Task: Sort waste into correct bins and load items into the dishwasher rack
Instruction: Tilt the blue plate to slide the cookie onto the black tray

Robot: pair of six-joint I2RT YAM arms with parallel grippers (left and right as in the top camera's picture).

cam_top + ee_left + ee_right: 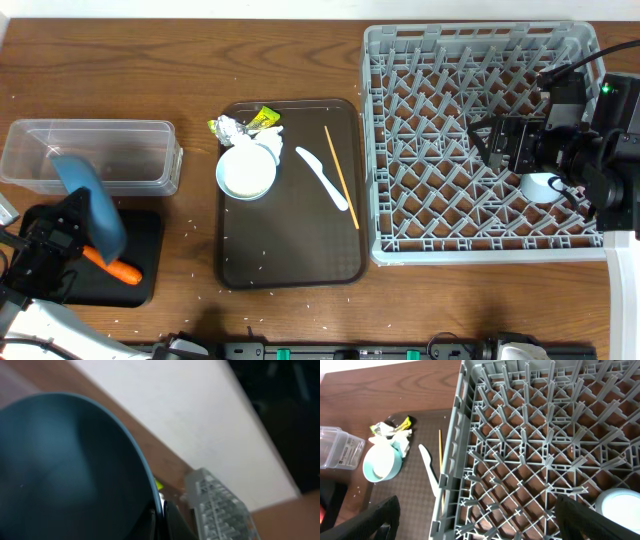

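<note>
over the black tray [146,236], left end effector [161,521] grips tilted blue plate [91,200]; right end effector [487,142] spread wide, empty.

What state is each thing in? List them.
Left hand: shut on large round blue plate, tilted.
Right hand: open, over the grey plastic rack.
Orange carrot: lying in the shallow black tray.
Pale blue bowl: upright on the dark brown tray.
Small white cup: in the rack.
</note>
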